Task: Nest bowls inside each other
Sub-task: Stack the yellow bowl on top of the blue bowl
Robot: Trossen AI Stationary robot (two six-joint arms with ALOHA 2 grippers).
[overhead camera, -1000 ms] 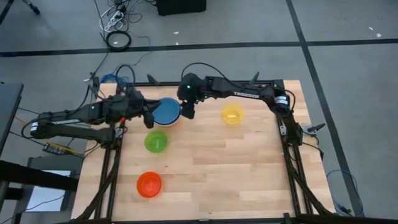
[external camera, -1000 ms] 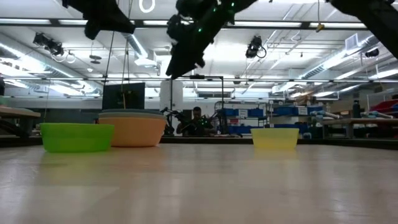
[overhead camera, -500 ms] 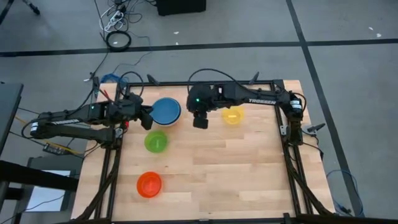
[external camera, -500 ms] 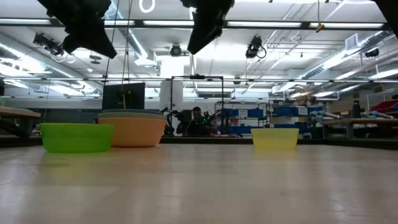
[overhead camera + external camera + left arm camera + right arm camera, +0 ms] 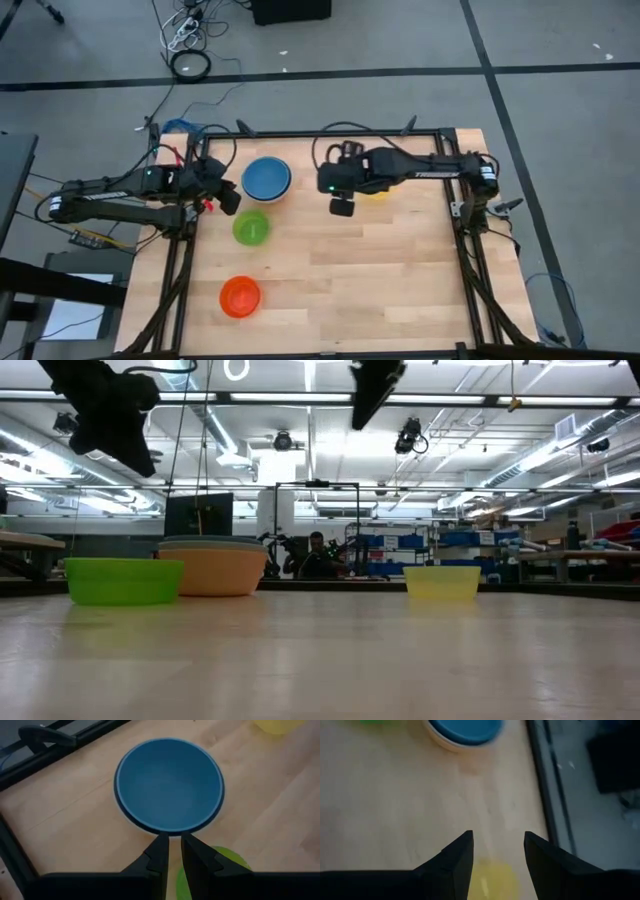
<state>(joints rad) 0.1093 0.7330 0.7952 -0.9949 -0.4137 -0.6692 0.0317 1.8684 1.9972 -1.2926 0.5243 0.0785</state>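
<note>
You have four bowl spots: one blue-topped stack [image 5: 266,179], one green bowl [image 5: 250,228], one red-orange bowl [image 5: 240,296], one yellow bowl [image 5: 442,582]

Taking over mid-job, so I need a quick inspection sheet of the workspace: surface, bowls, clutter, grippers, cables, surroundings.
Surface: wooden table, bare between the bowls.
Bowls: blue bowl nested in a stack; green bowl, red-orange bowl and yellow bowl stand alone.
Clutter: nothing seen.
Grippers: left gripper nearly closed, empty, beside the blue bowl; right gripper open, empty, above the yellow bowl.
Cables: coil on the floor beyond the table.
Surroundings: a person far behind.
</note>
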